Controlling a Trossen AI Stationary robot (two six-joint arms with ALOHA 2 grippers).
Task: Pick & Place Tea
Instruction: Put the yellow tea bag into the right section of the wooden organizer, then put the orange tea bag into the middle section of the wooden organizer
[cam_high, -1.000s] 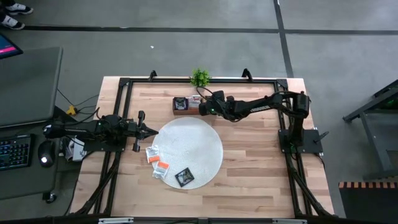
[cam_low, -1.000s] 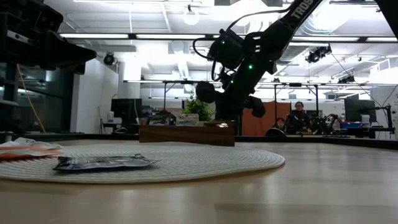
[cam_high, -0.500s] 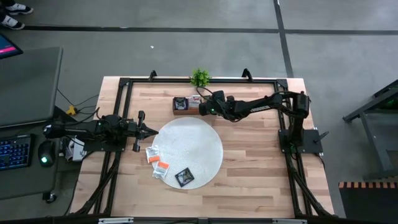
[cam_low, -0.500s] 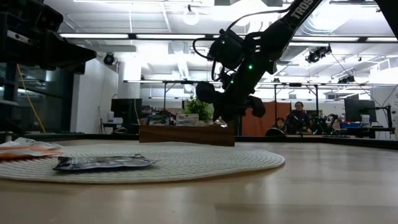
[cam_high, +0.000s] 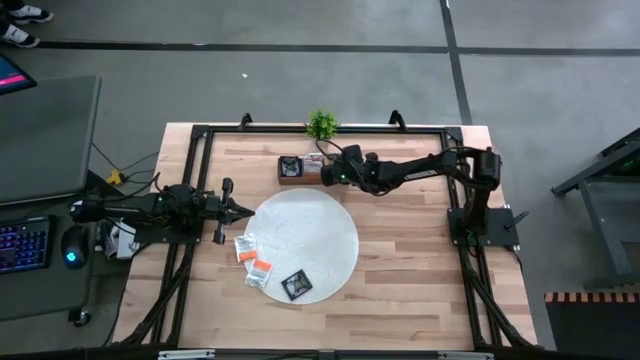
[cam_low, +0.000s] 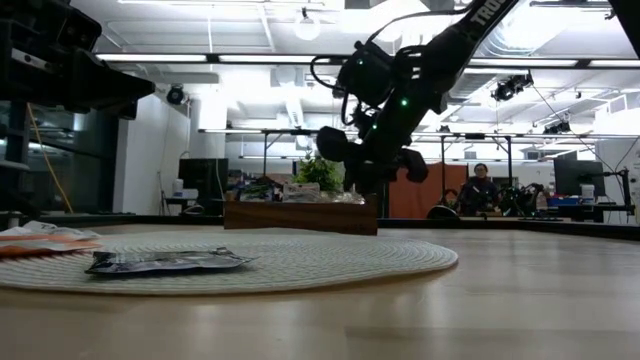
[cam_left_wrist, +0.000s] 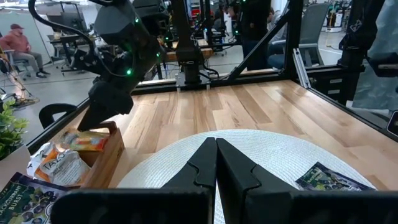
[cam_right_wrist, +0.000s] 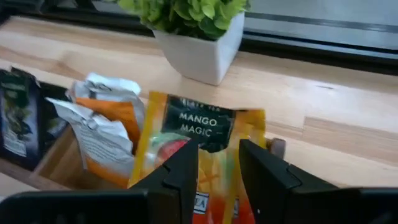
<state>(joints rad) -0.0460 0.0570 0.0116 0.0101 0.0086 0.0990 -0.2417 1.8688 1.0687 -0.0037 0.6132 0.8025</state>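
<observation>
Legible text: "MANGO MAGIC" in white on a dark panel of the yellow-orange tea sachet (cam_right_wrist: 205, 149), with smaller unreadable print above it; partial letters resembling "TAZO" on the white sachet (cam_left_wrist: 59, 167); "BURST" partly readable on the dark sachet (cam_left_wrist: 25, 196); remaining markings illegible.

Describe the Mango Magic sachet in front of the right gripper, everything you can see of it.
The Mango Magic sachet is a flat yellow-orange packet with a dark label panel and fruit artwork. It stands upright at the end of the wooden tray, beside white-and-orange sachets. The right gripper sits just above it, fingers parted, apparently released.
</observation>
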